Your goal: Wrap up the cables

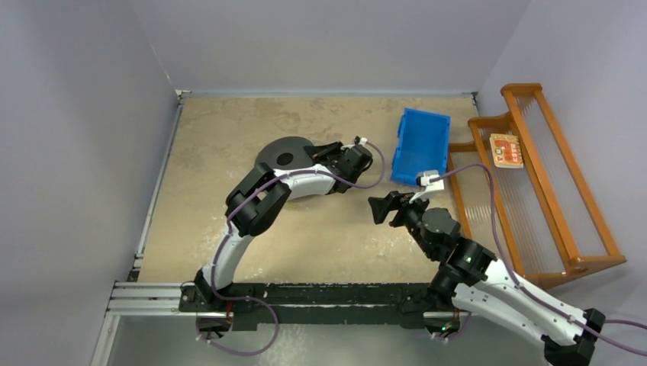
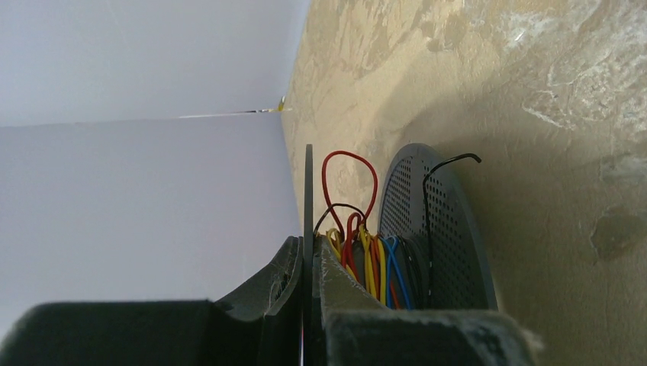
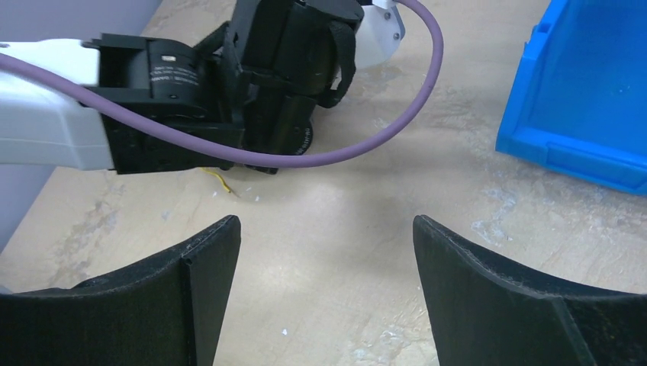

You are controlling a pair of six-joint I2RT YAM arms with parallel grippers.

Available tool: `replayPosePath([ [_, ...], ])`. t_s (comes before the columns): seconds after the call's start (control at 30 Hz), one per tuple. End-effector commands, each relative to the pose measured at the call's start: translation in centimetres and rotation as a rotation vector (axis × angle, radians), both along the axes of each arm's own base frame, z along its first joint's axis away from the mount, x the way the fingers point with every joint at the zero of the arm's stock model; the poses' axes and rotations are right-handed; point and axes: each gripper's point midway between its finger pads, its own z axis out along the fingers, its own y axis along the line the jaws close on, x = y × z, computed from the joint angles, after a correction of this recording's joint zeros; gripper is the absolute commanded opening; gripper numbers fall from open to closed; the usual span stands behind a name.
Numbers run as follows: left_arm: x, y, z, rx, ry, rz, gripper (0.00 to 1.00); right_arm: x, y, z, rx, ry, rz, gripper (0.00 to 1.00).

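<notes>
A black two-flanged spool [image 1: 284, 157] lies on the tan table. My left gripper [image 1: 324, 154] is shut on its thin upper flange [image 2: 309, 183], one finger on each side. In the left wrist view, thin cables [image 2: 368, 263] in red, yellow, orange, blue and black are wound on the core between that flange and the perforated flange [image 2: 446, 236]. A red loop [image 2: 349, 171] and a black strand end [image 2: 454, 160] stick out loose. My right gripper [image 1: 383, 207] is open and empty, above bare table to the right of the spool [image 3: 326, 252]. A short yellow strand [image 3: 221, 181] lies under the left arm.
A blue bin [image 1: 418, 145] stands at the back right, also in the right wrist view [image 3: 580, 99]. A wooden rack [image 1: 534, 175] with a small card [image 1: 506, 150] sits beyond the table's right edge. Grey walls enclose the back and sides.
</notes>
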Motion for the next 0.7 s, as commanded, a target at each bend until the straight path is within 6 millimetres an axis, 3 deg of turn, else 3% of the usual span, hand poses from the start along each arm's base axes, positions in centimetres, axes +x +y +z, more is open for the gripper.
replayPosePath([
  [0.0,1.1,-0.1,1.8,-0.008,-0.088,0.060,0.05,0.1,-0.3,1.8,0.047,-0.026,-0.023,0.85],
  [0.33,1.3,-0.4,-0.3,-0.019,-0.069,0.073,0.38,0.0,-0.2,1.8,0.047,-0.030,-0.012,0.86],
  [0.67,0.5,-2.2,-0.8,-0.196,-0.042,0.039,0.62,0.3,0.2,1.7,0.032,-0.029,-0.005,0.87],
])
